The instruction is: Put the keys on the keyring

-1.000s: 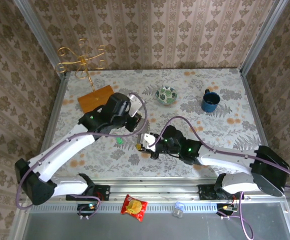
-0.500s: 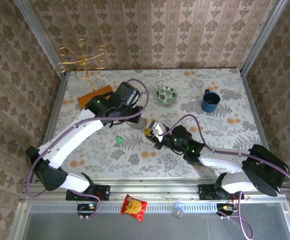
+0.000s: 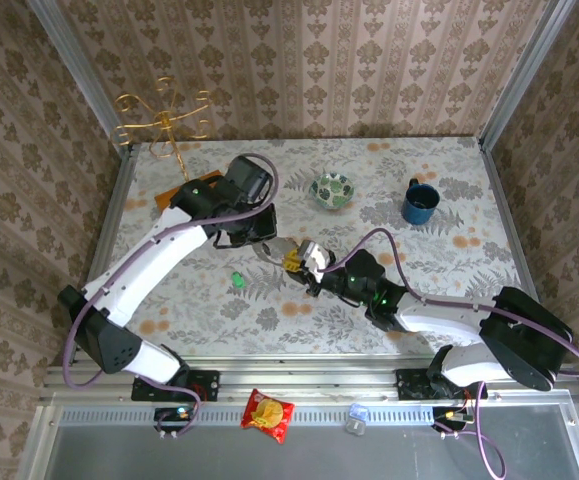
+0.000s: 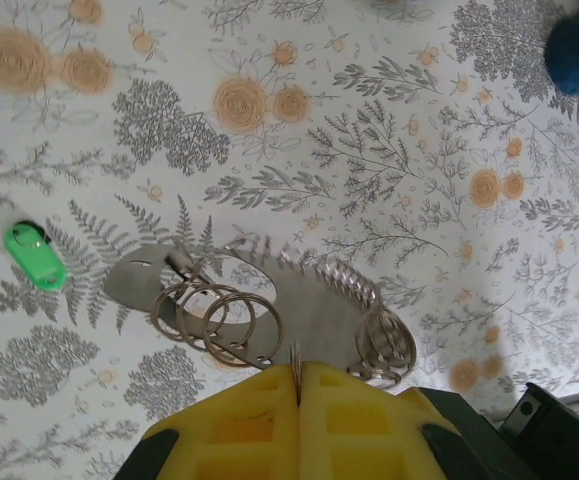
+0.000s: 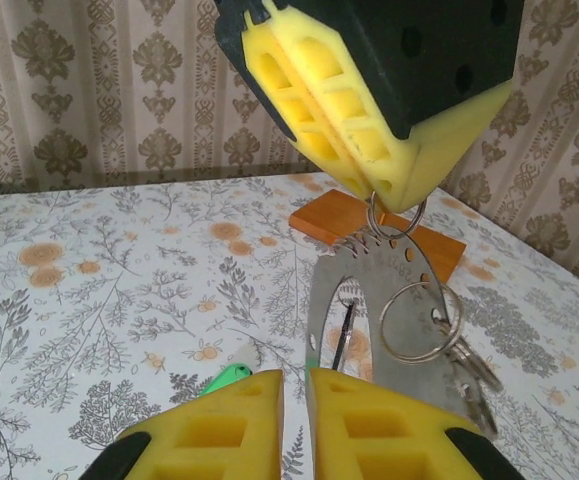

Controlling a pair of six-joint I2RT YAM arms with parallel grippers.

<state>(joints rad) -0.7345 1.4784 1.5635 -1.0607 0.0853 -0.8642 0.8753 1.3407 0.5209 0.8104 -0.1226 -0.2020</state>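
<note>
Left tool (image 4: 297, 372) clamped tight on the top edge of the keyring (image 4: 309, 312), a flat metal plate with wire rings, hanging over the tabletop (image 4: 389, 150). Right tool (image 5: 295, 390) parted narrowly, gripping nothing, just beside the plate. Green key (image 4: 37, 257) lies on the tabletop. Dark sliver through the plate's hole — can't identify. Left arm reaches forward, wrist down — right arm stretched low toward it.

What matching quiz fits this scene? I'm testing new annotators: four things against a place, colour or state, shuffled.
Things:
1. green key
2. keyring
3. mug
4. gold wire stand

Descriptions:
A. dark blue
B. hanging from the shut left tool
C. by the far left corner
D. lying flat on the table

Pairs: 1-D, 2-B, 3-A, 4-C
</note>
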